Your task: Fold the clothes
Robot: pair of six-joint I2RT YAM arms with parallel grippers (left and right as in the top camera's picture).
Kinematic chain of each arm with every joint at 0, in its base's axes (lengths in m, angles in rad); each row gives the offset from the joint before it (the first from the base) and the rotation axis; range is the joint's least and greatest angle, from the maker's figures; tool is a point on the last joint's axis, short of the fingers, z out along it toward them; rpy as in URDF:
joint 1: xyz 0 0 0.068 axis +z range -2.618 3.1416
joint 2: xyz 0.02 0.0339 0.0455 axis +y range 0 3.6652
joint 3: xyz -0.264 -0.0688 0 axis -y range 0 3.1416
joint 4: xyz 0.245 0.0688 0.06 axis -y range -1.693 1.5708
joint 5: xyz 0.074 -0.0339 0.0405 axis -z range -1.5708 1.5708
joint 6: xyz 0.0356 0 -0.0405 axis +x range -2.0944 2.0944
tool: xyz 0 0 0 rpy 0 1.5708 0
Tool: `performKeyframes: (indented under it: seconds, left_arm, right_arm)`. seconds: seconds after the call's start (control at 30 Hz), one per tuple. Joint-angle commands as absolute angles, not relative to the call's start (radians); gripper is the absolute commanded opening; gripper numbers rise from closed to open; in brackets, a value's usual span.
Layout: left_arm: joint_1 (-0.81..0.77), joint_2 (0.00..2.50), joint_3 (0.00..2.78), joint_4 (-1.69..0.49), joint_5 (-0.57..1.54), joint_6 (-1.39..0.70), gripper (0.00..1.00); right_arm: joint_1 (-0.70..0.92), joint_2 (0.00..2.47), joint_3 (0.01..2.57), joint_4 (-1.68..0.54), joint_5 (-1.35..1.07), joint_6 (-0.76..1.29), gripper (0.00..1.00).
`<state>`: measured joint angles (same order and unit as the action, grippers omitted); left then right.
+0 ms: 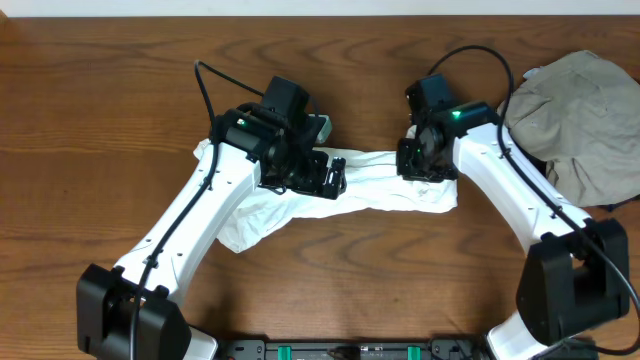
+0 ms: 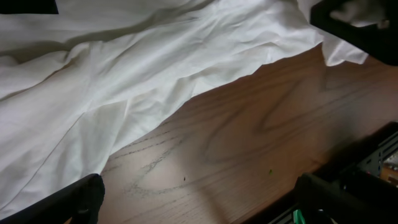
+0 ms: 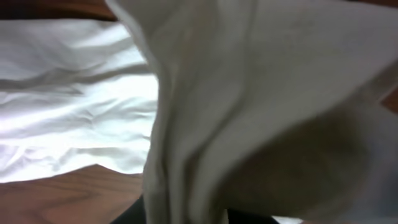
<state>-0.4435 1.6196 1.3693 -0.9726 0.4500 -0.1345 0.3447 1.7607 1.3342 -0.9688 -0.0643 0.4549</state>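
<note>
Lying crumpled across the middle of the wooden table [image 1: 110,90], the white T-shirt [image 1: 390,192] stretches from one gripper to the other, bunched and creased, with no lettering showing. The left gripper [image 1: 336,178] hovers over the shirt's left-centre part with its jaws spread wide. In the left wrist view its two dark fingers [image 2: 78,200] stand far apart at the lower corners, with only bare wood and the shirt's edge between them, gripping nothing. The right gripper [image 1: 422,158] sits at the shirt's upper right edge. Its wrist view is filled by a raised fold of white cloth close to the lens. The fold hides the jaws, which stand slightly open, so I cannot tell whether they have hold of the cloth; it may be draped over them. A grey-beige shirt [image 1: 585,115] lies heaped at the table's far right corner, apart from the white one.
</note>
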Motion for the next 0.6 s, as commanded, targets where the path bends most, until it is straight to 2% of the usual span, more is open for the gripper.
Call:
performKeyframes:
  seconds: [0.0,0.1,0.2,0.3,0.57]
  left_arm:
    - [-0.445,1.628,1.376,-0.978,0.459,-0.132,1.00]
    - [-0.445,1.628,1.376,-0.978,0.459,-0.132,0.99]
    - [-0.445,1.628,1.376,-0.979,0.459,-0.132,1.00]
    - [-0.445,1.628,1.376,-0.978,0.459,-0.132,1.00]
    - [-0.445,1.628,1.376,-0.979,0.459,-0.132,0.99]
  right_arm:
    - [0.355,1.762,1.345,-0.942,-0.129,0.477,0.26]
    - [0.355,1.762,1.345,-0.915,-0.180,0.477,0.35]
    - [0.355,1.761,1.348,-0.908,-0.205,0.477,0.59]
    - [0.355,1.760,1.349,-0.911,-0.211,0.474,0.63]
    - [0.339,1.731,1.390,-0.934,-0.211,0.443,0.62]
